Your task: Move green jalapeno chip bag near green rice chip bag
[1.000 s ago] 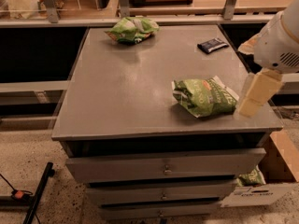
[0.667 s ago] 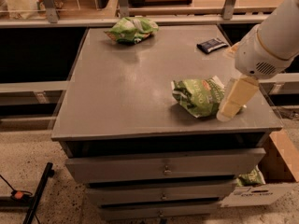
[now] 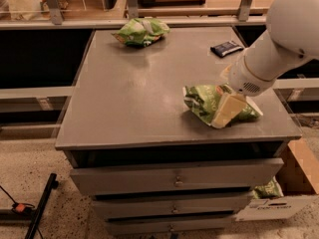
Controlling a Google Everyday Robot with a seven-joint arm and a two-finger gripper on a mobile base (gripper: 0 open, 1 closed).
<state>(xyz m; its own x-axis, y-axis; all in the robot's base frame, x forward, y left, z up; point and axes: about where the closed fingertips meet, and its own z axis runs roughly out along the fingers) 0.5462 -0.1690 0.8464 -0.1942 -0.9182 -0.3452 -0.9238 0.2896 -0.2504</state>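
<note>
The green jalapeno chip bag [image 3: 203, 102] lies on the right front part of the grey cabinet top [image 3: 134, 93]. It is mid-green with white edges. My gripper [image 3: 225, 112] comes in from the right on a white arm and sits over the bag's right half, covering part of it. The green rice chip bag [image 3: 141, 32], pale lime-green with white patches, lies at the far edge of the top, left of centre, well away from the jalapeno bag and the gripper.
A small dark packet [image 3: 227, 48] lies at the back right of the top. Drawers [image 3: 174, 178] front the cabinet. A cardboard box [image 3: 294, 183] with a green bag [image 3: 269, 189] stands on the floor at right. A black stand leg [image 3: 40, 208] is at lower left.
My gripper has moved left from the cabinet's right edge onto the jalapeno bag. Neither bag has visibly moved.
</note>
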